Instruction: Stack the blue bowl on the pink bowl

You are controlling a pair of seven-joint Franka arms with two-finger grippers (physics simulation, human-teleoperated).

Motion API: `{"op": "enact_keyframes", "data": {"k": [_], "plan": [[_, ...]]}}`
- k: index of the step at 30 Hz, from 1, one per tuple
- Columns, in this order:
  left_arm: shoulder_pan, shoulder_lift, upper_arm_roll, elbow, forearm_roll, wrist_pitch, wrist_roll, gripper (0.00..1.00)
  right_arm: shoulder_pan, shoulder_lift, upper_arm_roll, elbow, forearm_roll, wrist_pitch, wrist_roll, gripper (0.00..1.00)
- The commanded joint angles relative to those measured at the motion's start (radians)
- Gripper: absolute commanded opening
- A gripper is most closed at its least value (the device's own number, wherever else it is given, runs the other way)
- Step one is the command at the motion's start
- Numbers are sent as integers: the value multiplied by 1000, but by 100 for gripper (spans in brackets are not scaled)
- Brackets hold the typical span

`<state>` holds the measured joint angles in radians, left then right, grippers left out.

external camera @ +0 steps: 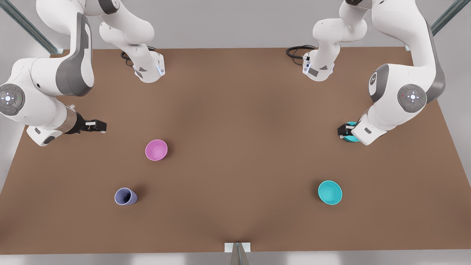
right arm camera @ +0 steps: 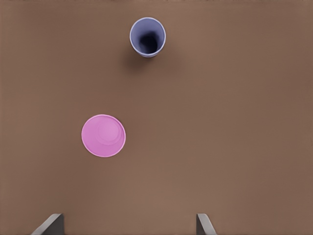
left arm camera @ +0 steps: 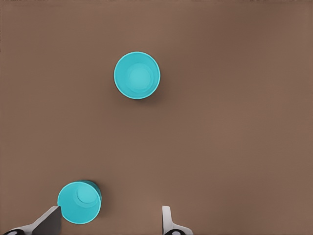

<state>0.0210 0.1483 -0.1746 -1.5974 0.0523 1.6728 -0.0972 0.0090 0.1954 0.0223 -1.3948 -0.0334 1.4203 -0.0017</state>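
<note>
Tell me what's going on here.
Nothing is stacked yet. The blue bowl and the pink bowl sit far apart on the table, both untouched. The left gripper, open, is over a turquoise cup on the front view's right. The right gripper, open, waits near the pink bowl.

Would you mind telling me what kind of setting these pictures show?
It looks like a simulated robot test bench, not a home: a bare brown table, two white robot arms mounted at its far edge, and a few plain plastic vessels, such as a pink bowl and a blue bowl.
</note>
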Motion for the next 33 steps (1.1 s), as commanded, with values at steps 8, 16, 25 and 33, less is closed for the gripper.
{"op": "enact_keyframes", "data": {"k": [8, 16, 25, 33], "plan": [[30, 19, 1, 0, -60, 33, -33, 100, 23, 36, 8, -216, -3, 227, -9, 100], [22, 24, 0, -1, -58, 21, -32, 100, 57, 58, 7, -687, 125, 772, 132, 100], [30, 40, 0, -1, -58, 7, -35, 100, 22, 182, -1, -613, 227, 773, 118, 100], [28, 39, 0, 0, -52, -4, -33, 100, 20, 271, -1, -612, 283, 773, 117, 100]]}}
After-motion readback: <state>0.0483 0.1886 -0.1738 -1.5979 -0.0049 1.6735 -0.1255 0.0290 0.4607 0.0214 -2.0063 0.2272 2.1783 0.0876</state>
